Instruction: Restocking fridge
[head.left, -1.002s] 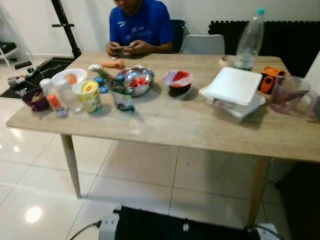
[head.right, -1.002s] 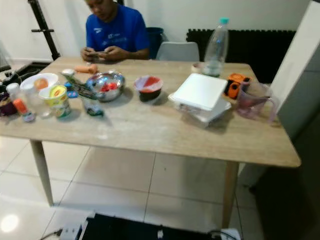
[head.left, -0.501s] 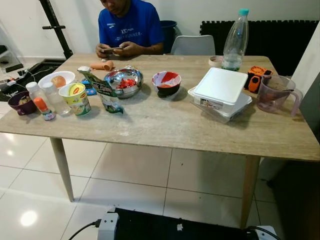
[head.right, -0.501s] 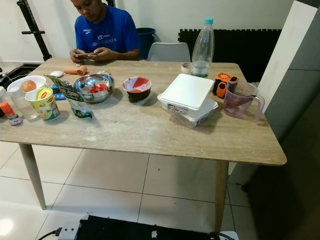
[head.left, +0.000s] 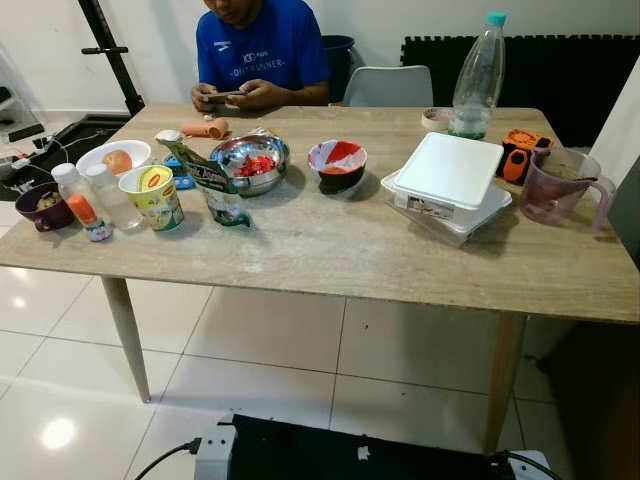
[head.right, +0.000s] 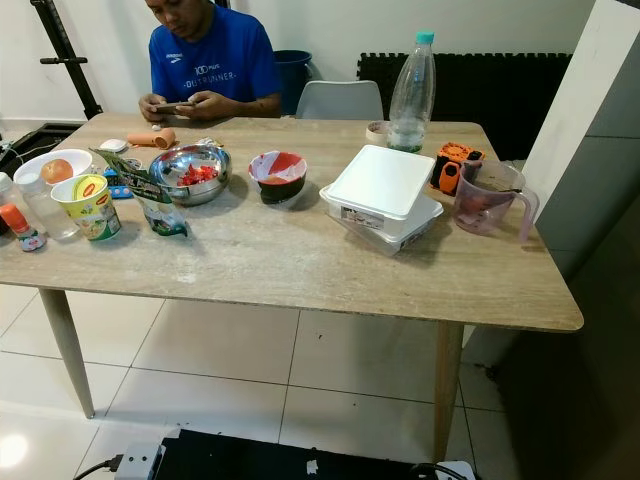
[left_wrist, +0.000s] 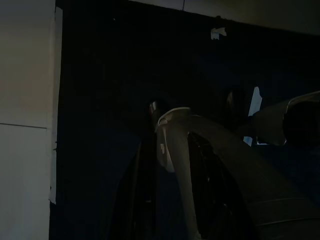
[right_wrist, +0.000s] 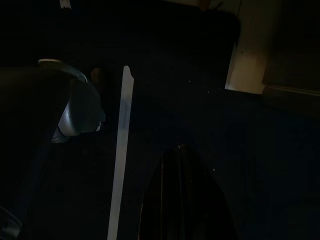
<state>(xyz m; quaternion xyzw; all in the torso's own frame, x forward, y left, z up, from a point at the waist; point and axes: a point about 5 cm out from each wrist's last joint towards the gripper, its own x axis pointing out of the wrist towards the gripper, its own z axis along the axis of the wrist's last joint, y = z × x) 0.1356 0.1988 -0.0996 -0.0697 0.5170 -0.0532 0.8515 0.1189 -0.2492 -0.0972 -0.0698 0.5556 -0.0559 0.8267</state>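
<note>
So both grippers hang idle in dark wrist views, can't tell their fingers; wooden table (head.left: 330, 262) ahead holds a white lidded container (head.left: 447, 180); water bottle (head.left: 474, 78) beyond it.

Both arms hang idle, wrist views dark.

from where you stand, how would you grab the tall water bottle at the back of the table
Probably around the water bottle at its straight middle section, fingers closing from the two sides, coming level from the robot's side of the table. It stands upright and tapers toward the cap, so the neck offers less hold. The white lidded container sits in front, so approach above it.
</note>
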